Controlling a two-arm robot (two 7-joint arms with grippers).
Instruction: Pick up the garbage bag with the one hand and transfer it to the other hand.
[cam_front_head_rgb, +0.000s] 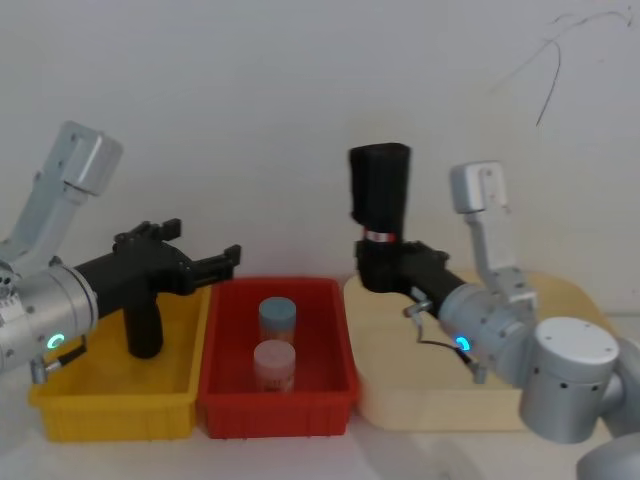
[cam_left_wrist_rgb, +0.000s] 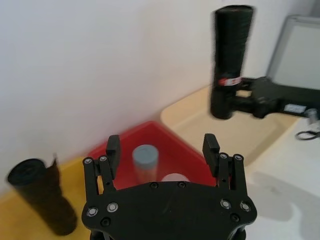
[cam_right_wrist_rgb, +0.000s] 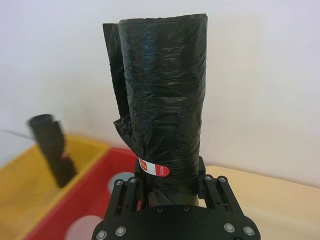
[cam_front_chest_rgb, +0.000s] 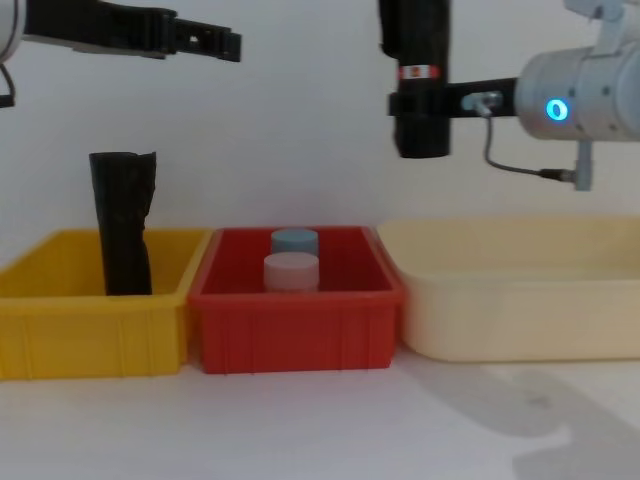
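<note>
Closing on the lower part of the roll, my right gripper (cam_right_wrist_rgb: 167, 182) is holding the garbage bag (cam_front_head_rgb: 379, 190) just under its red-and-white label band, with the short bottom end sticking out below the jaws and the long top part standing free above them. I am carrying it upright, high in the air, roughly over the left edge of the cream tray (cam_front_head_rgb: 420, 400) where it meets the red bin (cam_front_chest_rgb: 295, 335). My left gripper (cam_left_wrist_rgb: 162, 145) is hovering open wide and holding nothing, up over the yellow bin (cam_front_head_rgb: 110, 405) and pointing right toward the bag. From the chest view I am reading the two grippers as near the same height, well apart, with the red bin and its two capped jars (cam_front_head_rgb: 277, 318) lying below the gap. So the bag is lying straight to the right of my left gripper, long axis vertical, and the left jaws are spreading across that axis, which I judge suits a grip on the free length above the band. An unlabelled black roll (cam_front_chest_rgb: 122, 225) is standing in the yellow bin below my left arm; I am leaving it alone. The handover itself is not yet done.
</note>
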